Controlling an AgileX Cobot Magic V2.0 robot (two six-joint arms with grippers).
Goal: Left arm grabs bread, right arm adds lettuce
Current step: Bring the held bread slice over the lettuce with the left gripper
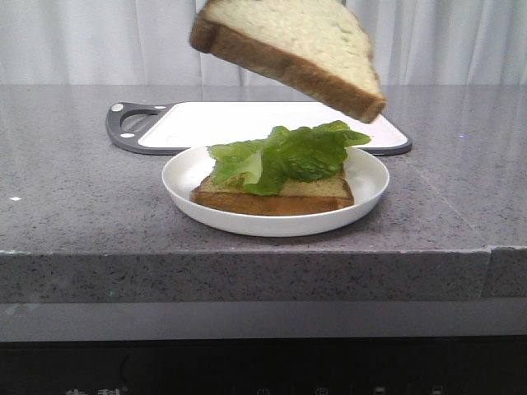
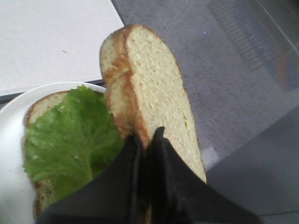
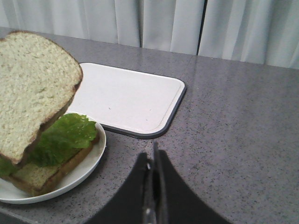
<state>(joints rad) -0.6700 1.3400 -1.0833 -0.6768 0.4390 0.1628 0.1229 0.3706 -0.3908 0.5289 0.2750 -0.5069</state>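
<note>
No brand or label can be read; only faint, illegible marks are seen along the dark panel below the surface [image 1: 82, 222]. The bread [image 1: 288, 49] is held tilted in the air above the plate [image 1: 366, 197], clamped edge-on by the left gripper [image 2: 145, 140] — its top cut off in front view. The lettuce [image 1: 284, 156] lies on the lower slice [image 1: 272, 200]. The right gripper [image 3: 153, 161] is closed on nothing, well apart from the cutting board [image 3: 126, 98].

Front view faces the plate [image 1: 177, 185] low and level; both wrist views share it from above.
</note>
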